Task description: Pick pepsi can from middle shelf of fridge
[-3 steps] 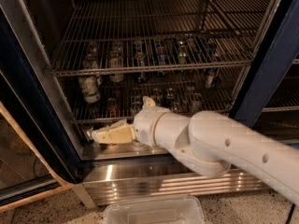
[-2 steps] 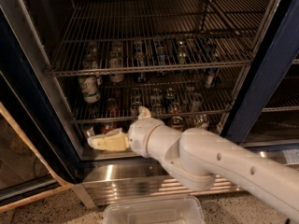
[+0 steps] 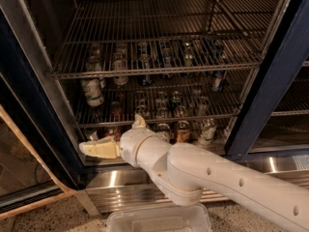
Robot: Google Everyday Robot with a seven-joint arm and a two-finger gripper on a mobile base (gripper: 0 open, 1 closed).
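The fridge [image 3: 270, 86] stands open, with a dark blue frame and wire racks. The middle shelf [image 3: 159, 117] is a grey wire rack holding several cans. A small dark blue can [image 3: 218, 79], likely the pepsi can, stands at its right end. A white-and-green can [image 3: 92, 91] stands at its left end. My gripper [image 3: 95, 149] has cream fingers pointing left. It sits low at the fridge's lower left, below the front bar of the middle shelf and far left of the dark blue can. It holds nothing that I can see.
The upper wire rack [image 3: 154, 72] lies above, with more cans showing through it. Several cans [image 3: 206, 131] stand on the fridge floor just behind my white arm [image 3: 203, 178]. A steel base panel [image 3: 111, 180] runs below. A clear plastic bin [image 3: 159, 219] sits on the ground in front.
My gripper has dropped lower and shifted left, toward the fridge's lower left corner. The arm has followed it down. The cans have not moved.
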